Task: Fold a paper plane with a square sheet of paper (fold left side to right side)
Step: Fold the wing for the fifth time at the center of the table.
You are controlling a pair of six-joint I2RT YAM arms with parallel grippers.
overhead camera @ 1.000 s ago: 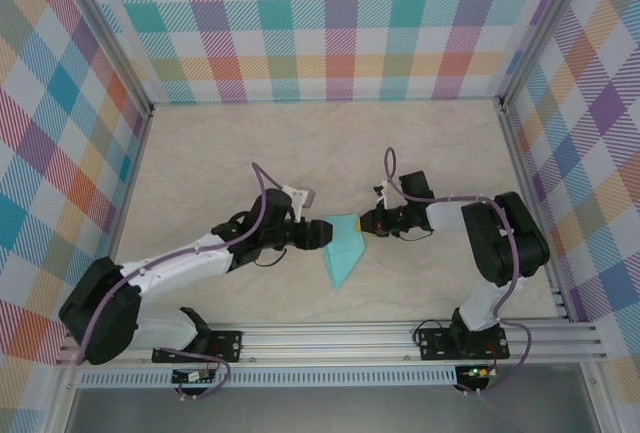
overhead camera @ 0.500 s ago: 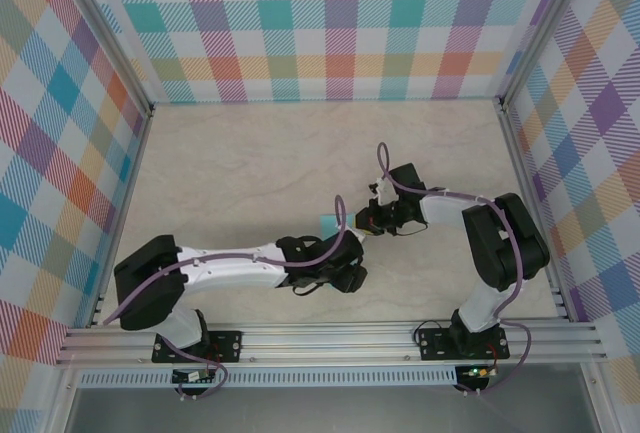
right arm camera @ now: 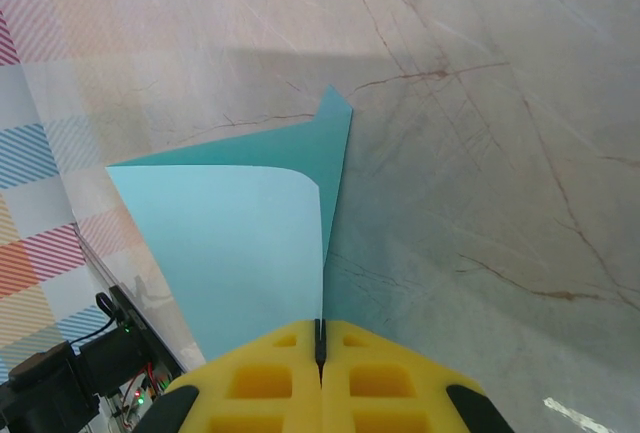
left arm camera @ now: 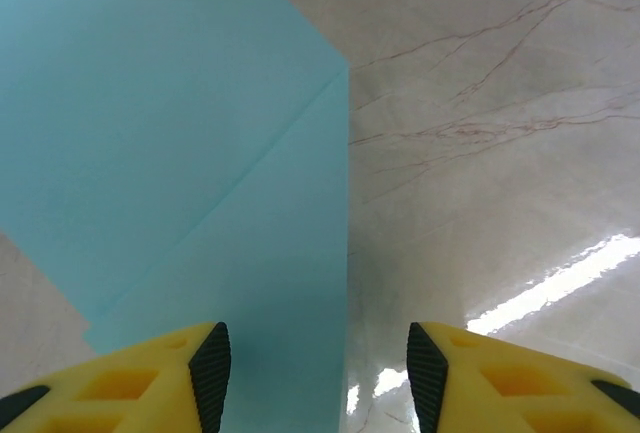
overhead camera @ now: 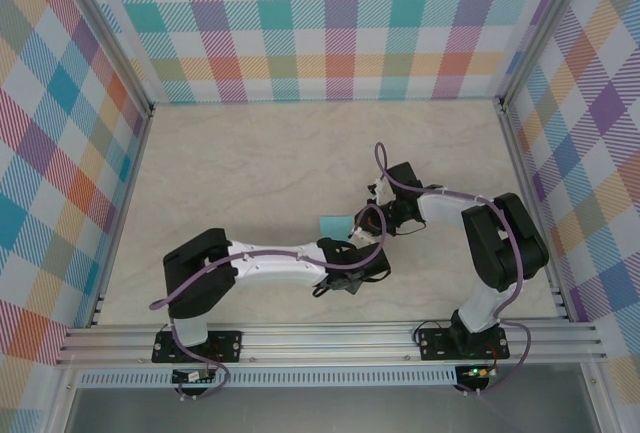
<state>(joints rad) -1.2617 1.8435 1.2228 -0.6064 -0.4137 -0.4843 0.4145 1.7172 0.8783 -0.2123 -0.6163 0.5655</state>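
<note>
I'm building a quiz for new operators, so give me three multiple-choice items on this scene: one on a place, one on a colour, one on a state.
1. Where is the paper? A near the middle of the table; B against the far wall; C on the front rail.
2. Its colour? A red; B turquoise; C white.
3. The right gripper is: A wide open; B shut on nothing; C shut on the paper.
Answers: 1 A, the top view shows it mid-table; 2 B, both wrist views show turquoise; 3 C, it pinches the paper's edge.

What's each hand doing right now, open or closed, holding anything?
Left hand: open, fingers apart over the paper plane, gripping nothing.
Right hand: closed, pinching the paper plane's edge.
</note>
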